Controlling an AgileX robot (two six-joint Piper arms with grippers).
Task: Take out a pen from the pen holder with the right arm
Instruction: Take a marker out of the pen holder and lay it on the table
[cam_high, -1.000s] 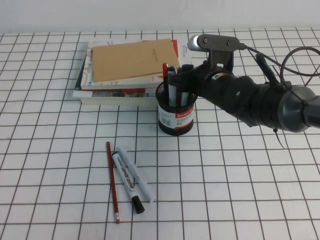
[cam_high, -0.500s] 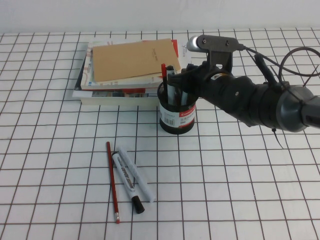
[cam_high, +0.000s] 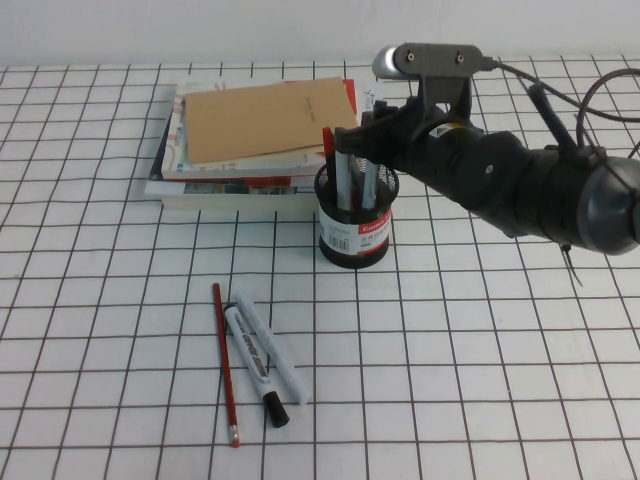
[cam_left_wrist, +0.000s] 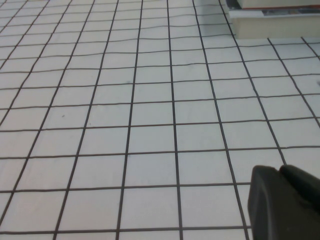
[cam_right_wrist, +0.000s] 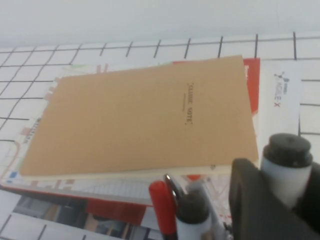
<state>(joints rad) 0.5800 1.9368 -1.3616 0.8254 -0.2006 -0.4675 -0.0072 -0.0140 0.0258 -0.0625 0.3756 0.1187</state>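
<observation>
Right hand (cam_high: 355, 140) reaches in level above the pen holder (cam_high: 353, 235), pinching a pen (cam_right_wrist: 287, 170) whose barrel stands in the holder below it. A book stack (cam_high: 250, 130) crowds just beyond the hand, with open bench (cam_high: 450, 380) behind. Left hand (cam_left_wrist: 285, 205) hangs over the bench, state untellable.

White table (cam_high: 480, 380) with black grid lines, plain pale wall (cam_high: 200, 30) behind.

Left gripper (cam_left_wrist: 286, 199) mostly cut off at the edge; pen (cam_right_wrist: 287, 162) shaft hidden, seemingly inside right gripper (cam_right_wrist: 282, 210).
</observation>
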